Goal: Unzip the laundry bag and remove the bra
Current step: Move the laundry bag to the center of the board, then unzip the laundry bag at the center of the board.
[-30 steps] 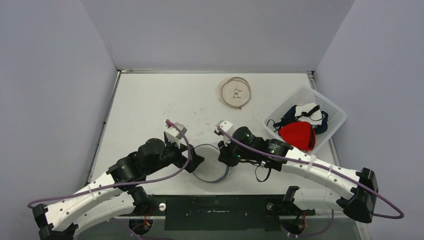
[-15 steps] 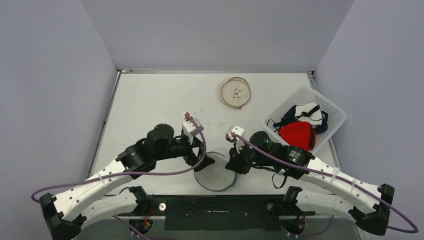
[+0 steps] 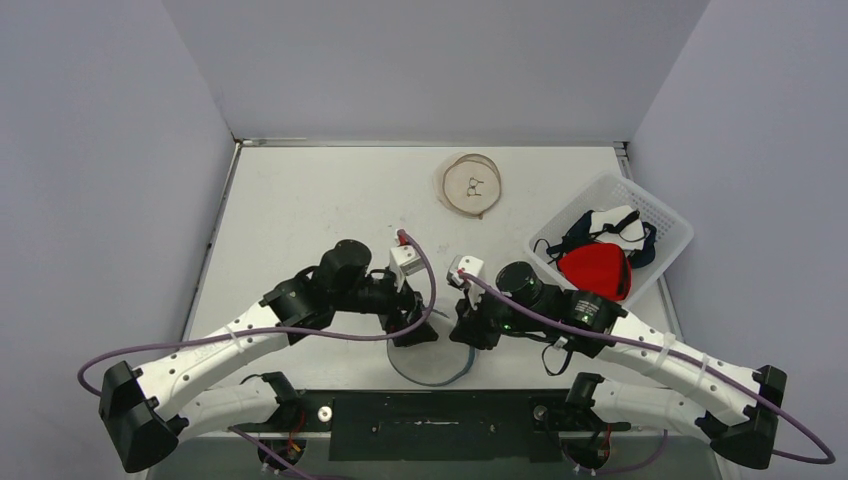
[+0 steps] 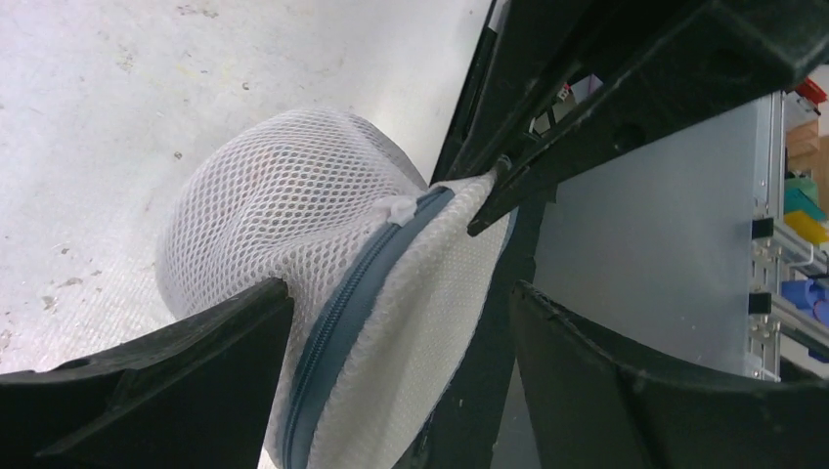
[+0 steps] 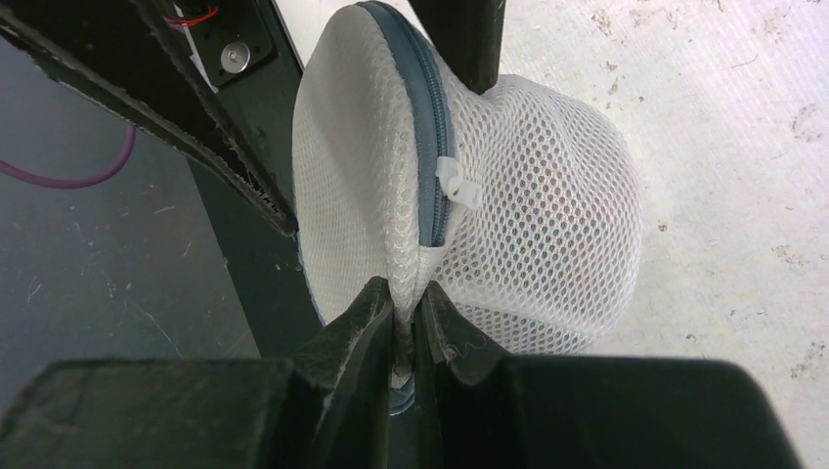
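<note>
The laundry bag is a round white mesh pouch with a blue-grey zipper, held up above the table's near edge. My right gripper is shut on the bag's rim seam, just below the white zipper pull. From the top it sits right of the bag. My left gripper is open, its two fingers straddling the bag's zippered rim from the opposite side. The zipper looks closed along the stretch I see. The bra is hidden inside the bag.
A white slatted basket at the right holds red, white and dark garments. A second round mesh pouch with a beige rim lies at the back. The black mounting rail runs just below the bag.
My left gripper has swung right and come over the bag's rim. My right gripper carried the bag slightly right and toward the near edge, then held still.
</note>
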Action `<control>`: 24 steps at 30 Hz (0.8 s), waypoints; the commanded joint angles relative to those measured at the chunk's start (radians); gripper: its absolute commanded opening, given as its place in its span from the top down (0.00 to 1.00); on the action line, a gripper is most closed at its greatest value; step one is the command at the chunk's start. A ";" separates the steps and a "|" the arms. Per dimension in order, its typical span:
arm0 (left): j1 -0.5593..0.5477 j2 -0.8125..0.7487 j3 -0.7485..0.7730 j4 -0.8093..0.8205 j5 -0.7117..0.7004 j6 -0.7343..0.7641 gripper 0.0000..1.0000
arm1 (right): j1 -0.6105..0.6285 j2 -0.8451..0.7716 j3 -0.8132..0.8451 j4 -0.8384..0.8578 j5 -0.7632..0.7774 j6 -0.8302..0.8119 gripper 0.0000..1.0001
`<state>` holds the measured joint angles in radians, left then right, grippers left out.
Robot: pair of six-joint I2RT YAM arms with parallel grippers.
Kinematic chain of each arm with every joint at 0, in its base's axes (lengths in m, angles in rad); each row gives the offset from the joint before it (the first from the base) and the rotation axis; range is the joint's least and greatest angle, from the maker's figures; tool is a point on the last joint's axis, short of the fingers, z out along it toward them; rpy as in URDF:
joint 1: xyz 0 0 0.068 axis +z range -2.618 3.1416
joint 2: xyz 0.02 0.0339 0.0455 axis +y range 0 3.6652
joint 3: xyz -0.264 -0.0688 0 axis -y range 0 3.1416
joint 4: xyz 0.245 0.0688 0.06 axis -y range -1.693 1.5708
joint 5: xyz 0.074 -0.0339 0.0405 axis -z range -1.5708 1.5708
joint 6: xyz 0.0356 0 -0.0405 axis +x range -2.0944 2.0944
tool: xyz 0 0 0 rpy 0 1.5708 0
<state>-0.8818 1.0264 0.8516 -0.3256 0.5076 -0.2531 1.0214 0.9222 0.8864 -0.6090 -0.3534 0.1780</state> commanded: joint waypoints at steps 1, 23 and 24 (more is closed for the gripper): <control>0.009 -0.028 -0.048 0.118 0.095 -0.038 0.25 | -0.002 0.004 0.063 0.040 0.008 -0.033 0.95; 0.006 -0.305 -0.341 0.603 -0.551 -0.657 1.00 | -0.009 -0.169 -0.008 0.280 0.453 0.315 0.09; -0.008 -0.327 -0.390 0.689 -0.636 -0.725 1.00 | -0.009 -0.203 -0.045 0.318 0.482 0.358 0.08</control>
<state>-0.8749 0.7864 0.5816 0.0044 0.2058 -0.6594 1.0195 0.8520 0.9295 -0.4850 -0.0704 0.3416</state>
